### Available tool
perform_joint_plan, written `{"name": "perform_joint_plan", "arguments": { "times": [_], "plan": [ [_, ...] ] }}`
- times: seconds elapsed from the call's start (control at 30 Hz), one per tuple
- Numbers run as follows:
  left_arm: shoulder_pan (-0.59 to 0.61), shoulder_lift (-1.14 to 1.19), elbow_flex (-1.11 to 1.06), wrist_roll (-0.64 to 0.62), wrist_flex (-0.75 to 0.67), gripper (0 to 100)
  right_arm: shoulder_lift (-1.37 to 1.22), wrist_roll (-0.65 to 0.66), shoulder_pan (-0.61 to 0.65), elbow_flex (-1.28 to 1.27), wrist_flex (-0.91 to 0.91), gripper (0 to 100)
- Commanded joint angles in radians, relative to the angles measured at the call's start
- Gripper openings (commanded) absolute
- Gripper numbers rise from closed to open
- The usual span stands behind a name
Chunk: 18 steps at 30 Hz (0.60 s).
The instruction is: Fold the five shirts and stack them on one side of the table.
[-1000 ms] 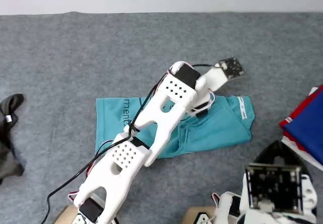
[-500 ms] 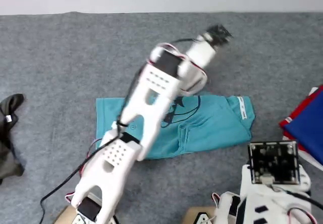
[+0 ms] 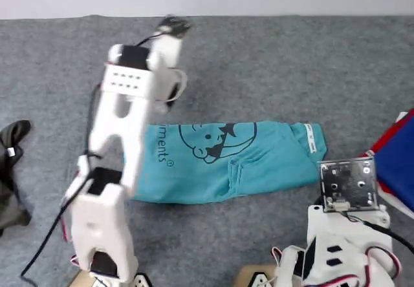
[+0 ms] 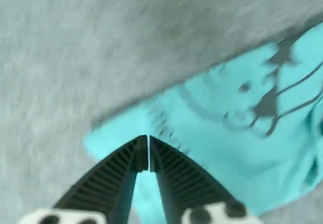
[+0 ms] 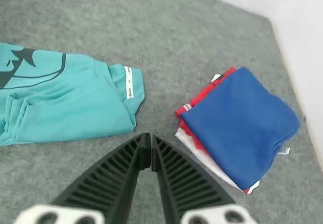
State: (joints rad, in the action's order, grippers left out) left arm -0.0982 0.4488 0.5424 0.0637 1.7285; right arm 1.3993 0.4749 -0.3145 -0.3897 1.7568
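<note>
A teal shirt [image 3: 259, 161] with a dark printed figure lies partly folded across the middle of the grey table, collar label toward the right. My left arm [image 3: 126, 106] stands over the shirt's far left corner. Its gripper [image 4: 149, 139] is shut and holds nothing, hanging above the teal shirt [image 4: 237, 158] near that corner. My right arm [image 3: 343, 235] sits at the near right edge. Its gripper [image 5: 150, 137] is shut and empty, above bare table between the teal shirt [image 5: 65, 103] and a folded stack topped by a blue shirt [image 5: 239, 123].
The stack [image 3: 398, 158] of blue over red and white shirts lies at the right edge. A crumpled black shirt [image 3: 11, 170] lies at the left edge. Grey cloth covers the table [image 3: 291, 61], with a pale wall behind its far edge.
My left arm has swung from over the shirt's right-centre to its far left corner, uncovering the print. The right arm's wrist has shifted slightly at the near edge. The shirt lies unchanged.
</note>
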Motion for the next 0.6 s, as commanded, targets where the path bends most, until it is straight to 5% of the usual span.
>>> {"name": "perform_joint_plan", "arguments": {
  "times": [0.0, 0.27, 0.57],
  "plan": [
    [0.1, -0.181, -0.196, -0.011, 0.025, 1, -0.002, -0.009, -0.01, 0.0, 0.035, 1.0],
    [0.236, -0.276, -0.559, 0.0, -0.106, 19, -0.001, -0.011, -0.012, 0.0, 0.035, 1.0],
    [0.239, -0.272, -0.711, 0.123, -0.256, 20, -0.001, -0.012, -0.013, 0.002, 0.036, 1.0]
  ]
}}
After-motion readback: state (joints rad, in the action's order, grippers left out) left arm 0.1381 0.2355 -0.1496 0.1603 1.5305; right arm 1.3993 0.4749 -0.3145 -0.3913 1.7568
